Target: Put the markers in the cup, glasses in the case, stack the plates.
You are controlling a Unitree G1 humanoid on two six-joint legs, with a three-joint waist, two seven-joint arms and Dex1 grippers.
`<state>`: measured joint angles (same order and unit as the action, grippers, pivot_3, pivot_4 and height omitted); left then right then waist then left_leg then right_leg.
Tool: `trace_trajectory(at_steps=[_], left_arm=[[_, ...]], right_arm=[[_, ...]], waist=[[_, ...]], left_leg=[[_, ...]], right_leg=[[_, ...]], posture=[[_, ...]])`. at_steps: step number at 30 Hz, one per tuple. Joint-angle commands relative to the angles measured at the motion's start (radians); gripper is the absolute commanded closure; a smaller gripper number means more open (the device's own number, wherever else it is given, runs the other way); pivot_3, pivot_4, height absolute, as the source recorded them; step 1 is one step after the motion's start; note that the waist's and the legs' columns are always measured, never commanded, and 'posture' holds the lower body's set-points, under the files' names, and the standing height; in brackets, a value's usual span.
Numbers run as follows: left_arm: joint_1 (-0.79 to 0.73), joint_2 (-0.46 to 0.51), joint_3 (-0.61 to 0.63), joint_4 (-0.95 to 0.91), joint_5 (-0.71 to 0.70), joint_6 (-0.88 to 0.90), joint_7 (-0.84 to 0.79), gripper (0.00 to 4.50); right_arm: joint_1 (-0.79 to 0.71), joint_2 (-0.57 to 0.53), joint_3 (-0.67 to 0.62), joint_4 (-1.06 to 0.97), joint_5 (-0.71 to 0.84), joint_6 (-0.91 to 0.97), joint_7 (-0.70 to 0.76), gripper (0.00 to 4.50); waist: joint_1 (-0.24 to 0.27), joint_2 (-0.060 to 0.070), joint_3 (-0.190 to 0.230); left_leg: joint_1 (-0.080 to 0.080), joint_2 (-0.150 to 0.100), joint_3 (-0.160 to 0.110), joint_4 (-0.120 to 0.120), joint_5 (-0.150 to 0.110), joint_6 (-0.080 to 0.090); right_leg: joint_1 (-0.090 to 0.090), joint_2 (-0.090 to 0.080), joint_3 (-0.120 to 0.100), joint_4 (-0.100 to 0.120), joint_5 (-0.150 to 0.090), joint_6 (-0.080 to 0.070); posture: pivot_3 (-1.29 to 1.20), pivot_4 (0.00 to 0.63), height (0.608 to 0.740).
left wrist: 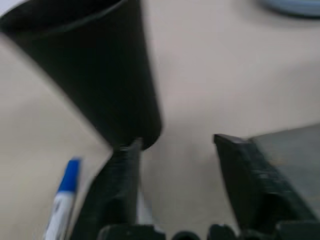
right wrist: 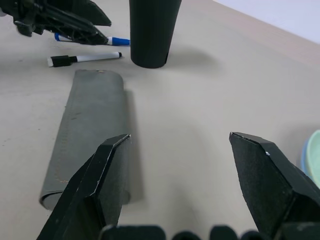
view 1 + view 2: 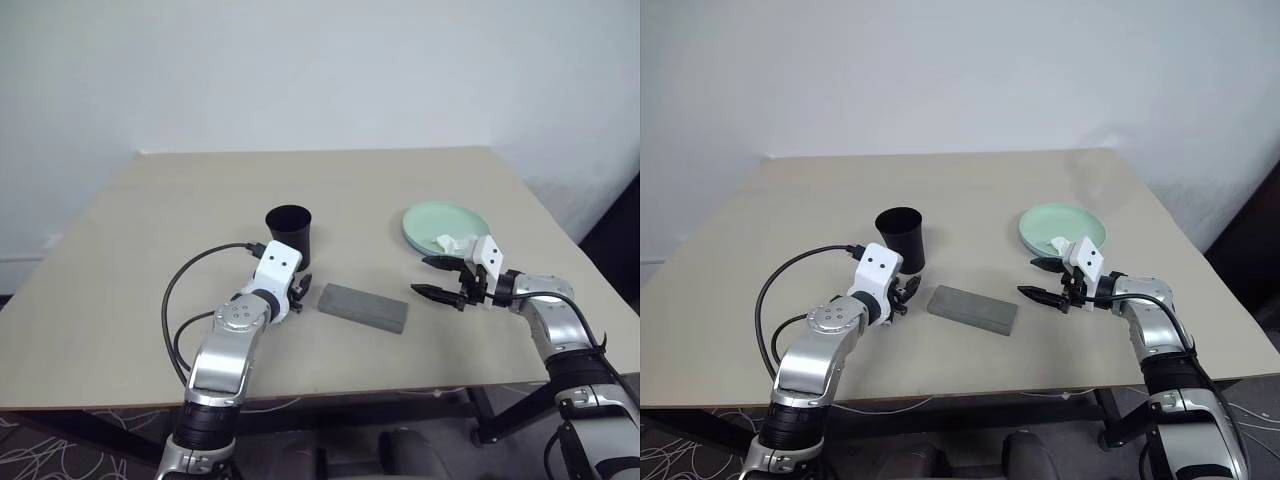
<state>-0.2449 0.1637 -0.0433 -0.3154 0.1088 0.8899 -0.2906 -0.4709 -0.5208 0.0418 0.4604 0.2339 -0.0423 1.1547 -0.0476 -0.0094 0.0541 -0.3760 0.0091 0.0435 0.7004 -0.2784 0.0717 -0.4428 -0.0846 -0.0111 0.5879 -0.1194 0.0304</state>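
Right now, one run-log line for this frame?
left gripper: open, beside cup | right gripper: open | markers: on table | case: closed

Black cup (image 3: pixel 289 234), grey case (image 3: pixel 363 306), mint-green plate (image 3: pixel 445 224) over a light-blue one — white tissue (image 3: pixel 449 242) on top. White markers (image 2: pixel 84 58) — black cap, blue cap.

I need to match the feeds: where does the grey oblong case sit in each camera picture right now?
Left eye view: grey oblong matte case lies near the table's front edge, between the two arms.
Right eye view: same spot, nearer and right of the cup.
Left wrist view: a grey corner at the right edge.
Right wrist view: lengthwise at left.
Shared landmark: the black tapered cup.
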Motion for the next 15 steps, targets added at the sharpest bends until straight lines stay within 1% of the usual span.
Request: trace_trajectory(at_steps=[1,2,5,8,12,15], left_arm=[[-0.031,-0.022,0.053,-0.018,0.009,0.076,0.081,0.75],[-0.036,-0.025,0.058,-0.014,0.006,0.107,0.092,0.45],[-0.059,-0.038,0.079,-0.006,-0.01,0.179,0.118,0.45],[-0.118,-0.052,0.092,0.011,-0.021,0.247,0.14,0.45],[-0.176,-0.063,0.095,0.035,-0.027,0.298,0.158,0.45],[-0.237,-0.098,0.113,0.064,-0.054,0.356,0.169,0.45]], right_arm=[[-0.038,0.01,-0.003,0.004,0.003,-0.029,0.008,1.09],[-0.04,0.012,-0.003,0.006,0.002,-0.031,0.009,1.09],[-0.04,0.014,-0.001,0.007,0.002,-0.034,0.009,1.09],[-0.035,0.014,0.0,0.003,0.002,-0.033,0.005,1.09],[-0.027,0.013,-0.002,-0.005,0.002,-0.031,-0.001,1.09],[-0.017,0.01,-0.006,-0.016,0.003,-0.028,-0.008,1.09]], waist=[[0.0,0.0,0.0],[0.0,0.0,0.0],[0.001,0.0,0.0],[0.002,0.0,0.0],[0.0,-0.001,0.0],[0.0,-0.001,0.0]], left_leg=[[0.0,0.0,0.0,0.0,0.0,0.0],[0.0,0.0,0.0,0.0,0.0,0.0],[0.0,-0.001,0.0,0.0,0.0,0.0],[-0.001,-0.001,-0.001,0.0,0.0,0.0],[-0.001,-0.001,0.0,0.0,-0.001,-0.002],[-0.001,-0.002,-0.001,0.0,-0.001,-0.002]], right_leg=[[0.0,0.0,0.0,0.0,0.0,0.0],[0.0,0.0,0.0,0.0,0.0,0.0],[0.0,0.0,0.0,0.0,0.0,0.0],[0.0,0.0,0.0,0.0,0.0,0.0],[0.0,0.0,0.0,-0.001,0.0,0.0],[0.0,0.0,0.0,0.0,0.0,0.0]], posture=[[0.0,0.0,0.733],[0.0,0.0,0.733],[0.0,0.0,0.733],[0.0,0.0,0.733],[0.0,0.0,0.733],[0.0,0.0,0.733]])
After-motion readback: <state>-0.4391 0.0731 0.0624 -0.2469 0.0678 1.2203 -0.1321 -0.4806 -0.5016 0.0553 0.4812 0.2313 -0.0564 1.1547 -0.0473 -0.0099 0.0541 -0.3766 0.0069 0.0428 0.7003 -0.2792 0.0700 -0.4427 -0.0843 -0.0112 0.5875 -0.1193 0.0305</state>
